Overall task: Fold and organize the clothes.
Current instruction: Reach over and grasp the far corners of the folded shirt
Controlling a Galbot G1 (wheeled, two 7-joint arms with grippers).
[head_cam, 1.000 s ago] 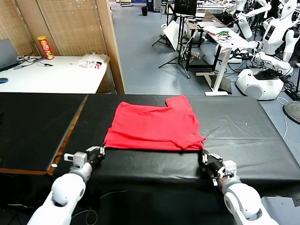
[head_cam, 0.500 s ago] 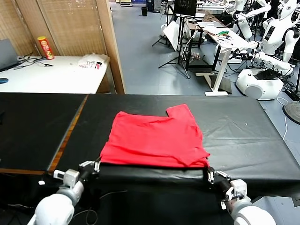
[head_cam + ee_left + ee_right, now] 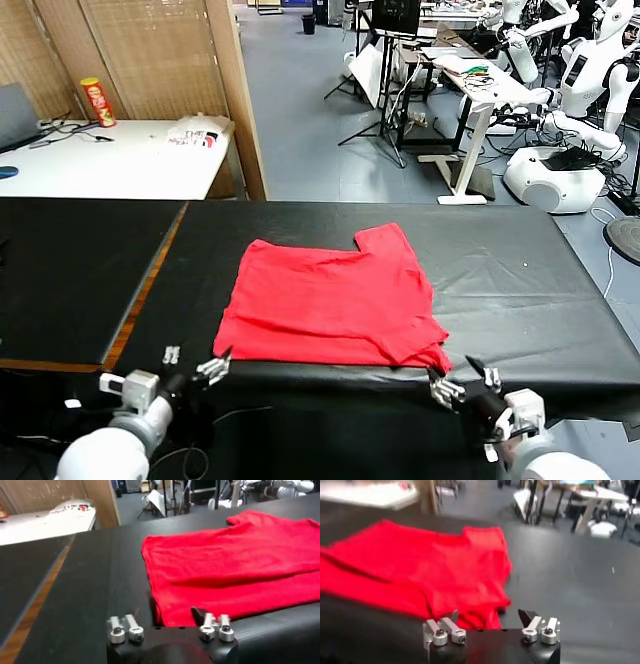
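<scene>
At the near edge of the black cloth-covered worktop [image 3: 520, 290], the left claw [image 3: 195, 366] hangs released at about 7 o'clock, its fingers spread, just off the bright red cotton T-shirt [image 3: 330, 305]. The right claw [image 3: 462, 382] sits at 5 o'clock, also spread wide and grasping nothing. Beyond them the shirt lies folded, centred, one sleeve pointing toward 1 o'clock.
</scene>
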